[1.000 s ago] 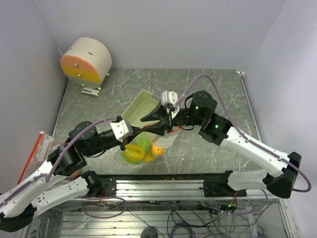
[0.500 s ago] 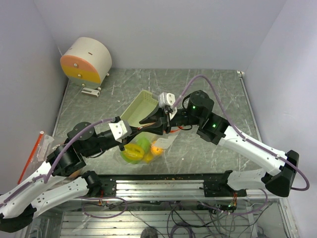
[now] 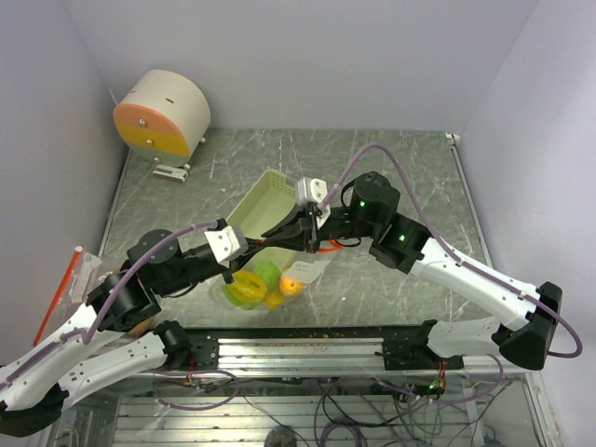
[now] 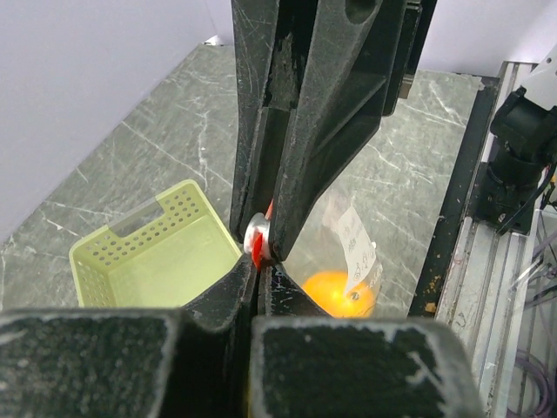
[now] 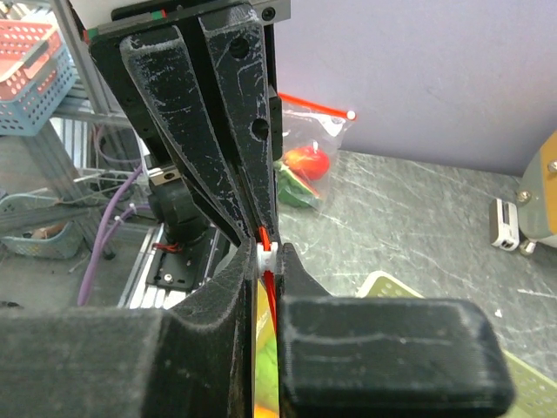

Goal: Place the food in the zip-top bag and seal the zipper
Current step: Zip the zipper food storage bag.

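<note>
1. My left gripper [image 4: 258, 274] is closed flat on the zipper [image 4: 264, 251], at the lower centre of the left wrist view. This grip anchors the strip so it cannot slide or fold
2. My right gripper [image 5: 266, 261] is pinched narrow on the same red strip, tip to tip with the left, at the lower centre of the right wrist view. A small white piece sits between the tips. I judge it to be the slider, but cannot confirm this
3. The bag [image 3: 279, 275] hangs below both grips at the centre of the top view. Holding the top edge up lets the load pull the mouth straight
4. The food [image 3: 250, 289] is inside the bag as green, yellow and orange pieces. The orange one [image 4: 335, 293] shows through the film at the lower right of the left wrist view
5. The tray [image 3: 265, 197] lies just behind the bag, and no food shows in it. I judge loading complete
6. Sealing appears to be the step in hand. The next move calls for one pinch to run along the strip while the other holds. The risk is bunched film or a slipped grip
</note>
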You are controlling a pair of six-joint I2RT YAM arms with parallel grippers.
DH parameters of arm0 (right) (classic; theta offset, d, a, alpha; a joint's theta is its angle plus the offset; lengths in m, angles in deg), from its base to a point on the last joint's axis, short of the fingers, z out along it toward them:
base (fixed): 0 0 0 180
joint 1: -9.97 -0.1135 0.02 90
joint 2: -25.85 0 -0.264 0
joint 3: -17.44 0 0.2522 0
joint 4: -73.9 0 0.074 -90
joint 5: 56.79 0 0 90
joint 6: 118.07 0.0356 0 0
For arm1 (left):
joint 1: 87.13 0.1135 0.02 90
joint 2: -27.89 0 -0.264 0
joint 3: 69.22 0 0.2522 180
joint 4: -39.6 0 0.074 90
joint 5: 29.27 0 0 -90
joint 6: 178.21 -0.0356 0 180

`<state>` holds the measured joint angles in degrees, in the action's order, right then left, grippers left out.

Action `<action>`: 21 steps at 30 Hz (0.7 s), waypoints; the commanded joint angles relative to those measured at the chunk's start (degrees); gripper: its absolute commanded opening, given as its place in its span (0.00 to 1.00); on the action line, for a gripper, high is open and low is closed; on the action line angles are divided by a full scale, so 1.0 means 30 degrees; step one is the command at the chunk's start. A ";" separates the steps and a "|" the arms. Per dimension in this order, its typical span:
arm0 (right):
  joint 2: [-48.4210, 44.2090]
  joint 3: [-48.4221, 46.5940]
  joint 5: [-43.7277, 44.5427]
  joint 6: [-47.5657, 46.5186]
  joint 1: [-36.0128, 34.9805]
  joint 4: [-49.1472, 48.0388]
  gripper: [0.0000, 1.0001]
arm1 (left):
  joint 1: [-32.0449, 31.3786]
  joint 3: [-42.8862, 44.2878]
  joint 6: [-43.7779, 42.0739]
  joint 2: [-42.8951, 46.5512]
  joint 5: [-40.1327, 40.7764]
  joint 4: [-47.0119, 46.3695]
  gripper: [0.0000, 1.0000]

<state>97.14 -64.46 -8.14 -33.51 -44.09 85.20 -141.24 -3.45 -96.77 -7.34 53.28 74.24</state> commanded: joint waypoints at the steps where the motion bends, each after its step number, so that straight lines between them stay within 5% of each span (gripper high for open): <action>1: -0.0593 0.0539 0.1700 -0.0987 -0.0004 0.0732 0.00 | -0.0064 0.1045 -0.0213 0.0582 0.0528 0.0031 0.07; 21: -0.2205 0.2278 0.6266 -0.1364 0.0307 0.2506 0.00 | -0.0069 0.2898 -0.0965 0.2646 0.3708 0.2354 0.07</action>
<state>92.72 -59.52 4.76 -37.50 -44.42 90.34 -141.24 0.05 -98.50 -1.48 59.29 81.96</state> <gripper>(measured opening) 0.046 0.069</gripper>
